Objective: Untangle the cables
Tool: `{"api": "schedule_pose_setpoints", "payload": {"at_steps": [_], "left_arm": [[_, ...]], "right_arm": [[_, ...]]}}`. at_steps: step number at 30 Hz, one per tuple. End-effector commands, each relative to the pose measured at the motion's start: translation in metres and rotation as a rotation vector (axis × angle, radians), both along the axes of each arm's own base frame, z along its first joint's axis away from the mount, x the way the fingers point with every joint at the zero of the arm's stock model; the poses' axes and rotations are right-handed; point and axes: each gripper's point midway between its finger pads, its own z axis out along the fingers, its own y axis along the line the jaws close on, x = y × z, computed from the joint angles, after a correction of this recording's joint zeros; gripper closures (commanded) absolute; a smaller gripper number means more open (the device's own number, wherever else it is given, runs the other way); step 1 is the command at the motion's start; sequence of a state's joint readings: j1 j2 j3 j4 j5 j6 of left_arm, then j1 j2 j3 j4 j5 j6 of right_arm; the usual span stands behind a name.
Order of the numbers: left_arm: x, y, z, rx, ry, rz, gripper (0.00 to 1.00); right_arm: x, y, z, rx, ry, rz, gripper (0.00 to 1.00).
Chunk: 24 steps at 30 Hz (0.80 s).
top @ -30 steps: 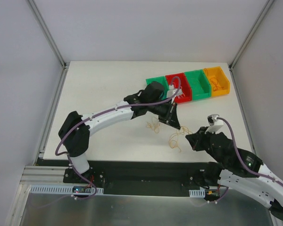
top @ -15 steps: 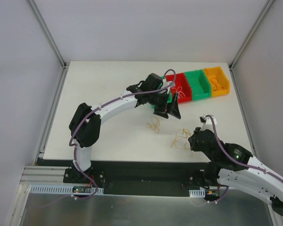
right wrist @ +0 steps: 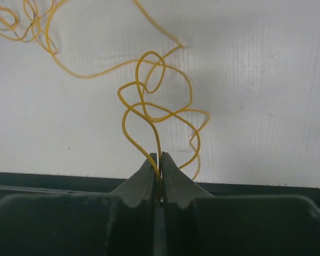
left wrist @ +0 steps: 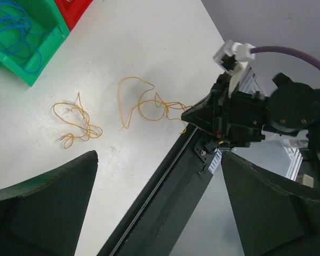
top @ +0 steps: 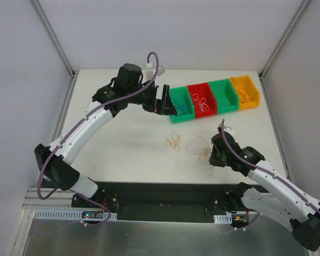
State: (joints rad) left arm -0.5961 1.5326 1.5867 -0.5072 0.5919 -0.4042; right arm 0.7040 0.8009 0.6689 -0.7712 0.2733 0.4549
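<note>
Two orange-yellow cables lie apart on the white table [top: 122, 133]. A small curl [top: 174, 141] [left wrist: 77, 122] rests left of a larger looped strand [top: 197, 148] [left wrist: 144, 104] [right wrist: 149, 90]. My right gripper [top: 213, 154] [right wrist: 159, 156] is shut on the near end of the larger strand, low at the table's front edge. My left gripper [top: 169, 104] [left wrist: 159, 154] hangs open and empty by the leftmost green bin [top: 188, 114], which holds a blue cable [left wrist: 16, 32].
Behind the cables stands a row of bins: green, red [top: 202, 100] with thin strands inside, green [top: 224, 96], and yellow [top: 245, 92] with an orange strand. The table's black front rail [left wrist: 165, 176] runs under my right gripper.
My left gripper opened and swung back left from mid-table, past the red bin, to the leftmost green bin. The right gripper kept its strand and came down; the two orange curls now lie apart.
</note>
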Motion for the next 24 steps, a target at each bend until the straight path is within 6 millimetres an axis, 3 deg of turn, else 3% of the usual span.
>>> {"api": "schedule_pose_setpoints", "payload": {"at_steps": [1,9,14,20,24], "left_arm": [[-0.016,0.021,0.006,0.046,-0.105,-0.005,0.01],[-0.016,0.028,0.011,0.05,-0.132,0.03,0.01],[-0.021,0.024,0.012,0.019,-0.105,0.011,0.01],[-0.024,0.022,0.015,-0.003,-0.101,-0.003,0.01],[-0.024,0.022,0.014,-0.01,-0.093,-0.004,0.01]], "right_arm": [[-0.011,0.032,-0.007,0.097,0.129,0.11,0.9],[-0.005,0.018,-0.019,-0.05,0.278,0.075,0.8],[0.013,0.018,-0.01,-0.069,0.278,0.062,0.62],[0.03,0.023,-0.002,-0.007,0.241,-0.055,0.25],[0.027,0.021,-0.002,0.054,0.243,-0.165,0.19]]}}
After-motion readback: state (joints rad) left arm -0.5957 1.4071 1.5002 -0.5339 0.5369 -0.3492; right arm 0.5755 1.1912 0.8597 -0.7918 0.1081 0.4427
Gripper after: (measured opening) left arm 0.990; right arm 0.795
